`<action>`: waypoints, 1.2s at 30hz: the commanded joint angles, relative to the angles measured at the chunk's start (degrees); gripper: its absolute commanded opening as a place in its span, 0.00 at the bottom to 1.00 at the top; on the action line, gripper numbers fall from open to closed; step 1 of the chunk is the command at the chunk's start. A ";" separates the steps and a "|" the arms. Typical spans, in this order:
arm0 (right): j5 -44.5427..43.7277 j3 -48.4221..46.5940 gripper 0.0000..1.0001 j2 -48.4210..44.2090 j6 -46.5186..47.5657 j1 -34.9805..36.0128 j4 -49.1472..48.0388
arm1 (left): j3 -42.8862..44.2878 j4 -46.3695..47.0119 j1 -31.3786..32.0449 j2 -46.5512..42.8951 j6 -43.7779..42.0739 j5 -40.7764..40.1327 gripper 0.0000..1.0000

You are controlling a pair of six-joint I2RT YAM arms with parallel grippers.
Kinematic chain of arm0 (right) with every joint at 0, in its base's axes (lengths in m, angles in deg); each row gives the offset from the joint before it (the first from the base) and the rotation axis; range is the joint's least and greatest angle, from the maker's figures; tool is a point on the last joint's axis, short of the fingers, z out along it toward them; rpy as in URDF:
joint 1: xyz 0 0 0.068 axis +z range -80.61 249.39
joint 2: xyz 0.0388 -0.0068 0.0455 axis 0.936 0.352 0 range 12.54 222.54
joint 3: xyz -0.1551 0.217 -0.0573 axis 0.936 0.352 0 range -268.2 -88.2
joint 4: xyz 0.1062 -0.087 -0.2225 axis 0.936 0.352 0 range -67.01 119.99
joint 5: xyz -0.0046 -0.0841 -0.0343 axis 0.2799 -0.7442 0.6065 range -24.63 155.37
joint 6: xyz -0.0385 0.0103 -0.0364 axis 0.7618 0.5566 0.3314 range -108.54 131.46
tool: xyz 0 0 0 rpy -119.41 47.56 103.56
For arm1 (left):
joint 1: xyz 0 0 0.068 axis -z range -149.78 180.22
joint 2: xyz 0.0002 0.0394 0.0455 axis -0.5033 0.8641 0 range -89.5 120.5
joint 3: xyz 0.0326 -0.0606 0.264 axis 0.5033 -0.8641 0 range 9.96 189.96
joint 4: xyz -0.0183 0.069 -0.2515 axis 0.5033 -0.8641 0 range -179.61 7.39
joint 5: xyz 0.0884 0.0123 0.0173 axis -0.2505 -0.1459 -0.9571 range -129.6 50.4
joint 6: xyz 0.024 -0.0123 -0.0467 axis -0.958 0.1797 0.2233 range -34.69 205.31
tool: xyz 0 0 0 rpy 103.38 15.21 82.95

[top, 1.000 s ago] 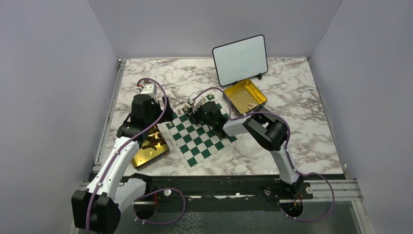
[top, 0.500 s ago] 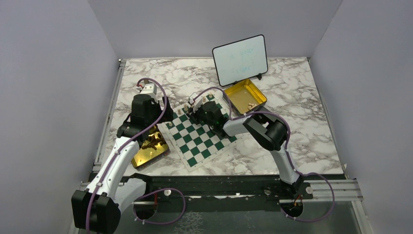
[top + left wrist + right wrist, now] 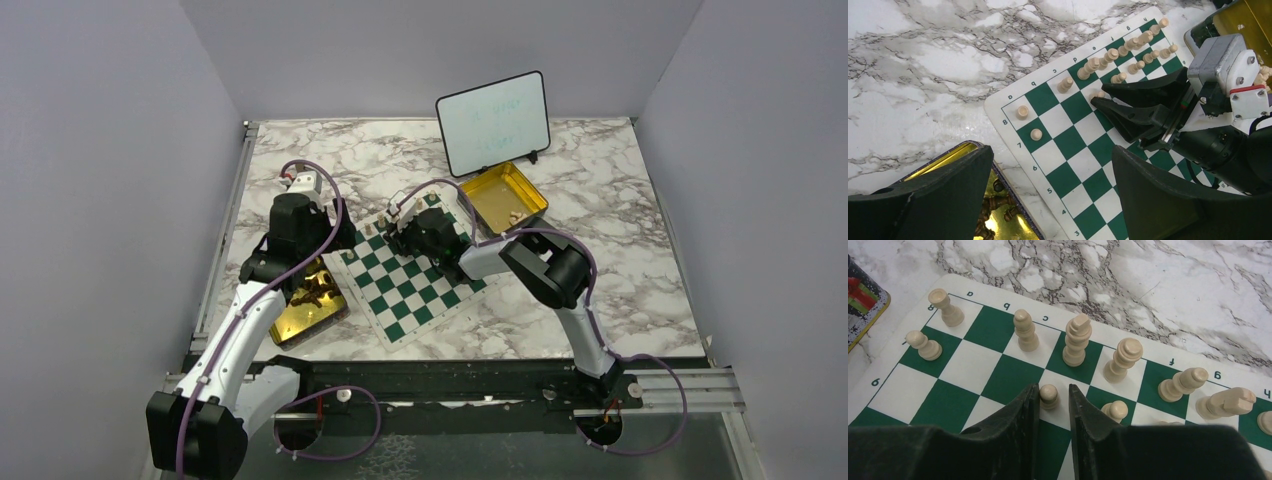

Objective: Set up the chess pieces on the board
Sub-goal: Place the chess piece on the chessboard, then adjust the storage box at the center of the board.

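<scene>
The green and white board (image 3: 412, 288) lies tilted between the arms. Several pale chess pieces stand along its far edge, among them a rook (image 3: 946, 307), a bishop (image 3: 1025, 331) and a tall piece (image 3: 1076, 340). My right gripper (image 3: 1054, 388) is down on the board, open a little. A pale pawn (image 3: 1049, 396) stands upright on a white square between its fingers, close to the left one, with a gap to the right one. My left gripper (image 3: 1050, 170) hangs wide open and holds nothing, above the board's left border (image 3: 1013, 165) and the gold tin (image 3: 955, 155).
The left gold tin (image 3: 305, 308) holds several dark brown pieces (image 3: 993, 202). A second gold tin (image 3: 507, 195) with a few pale pieces sits at the board's far right corner. A small whiteboard (image 3: 493, 122) stands behind it. Two pale pieces (image 3: 1028, 122) occupy the board's left corner.
The right gripper's jaws have parted slightly around the pawn, which stays standing on its square. Neither arm has visibly moved.
</scene>
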 commanded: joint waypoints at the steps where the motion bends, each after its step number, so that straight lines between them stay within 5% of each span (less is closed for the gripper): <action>1: -0.89 1.46 0.34 -3.21 1.33 0.23 0.65 | 1.45 -0.23 0.41 -1.20 -0.54 0.13 0.89; 16: -8.33 7.23 0.44 -18.81 -3.98 0.26 5.44 | 1.54 -0.27 0.41 -0.98 -1.45 0.07 0.92; 19: -14.09 5.66 0.44 -23.22 -8.75 0.21 14.46 | 1.38 -0.24 0.41 -1.11 -2.08 0.03 0.95; 26: -18.56 2.10 0.46 -30.11 8.27 -1.79 34.42 | 0.93 0.34 0.41 -1.02 -2.63 2.77 0.96; 36: -14.79 -3.47 0.49 -30.27 12.93 -17.49 53.87 | 0.75 0.72 0.51 -0.58 -2.78 4.29 0.95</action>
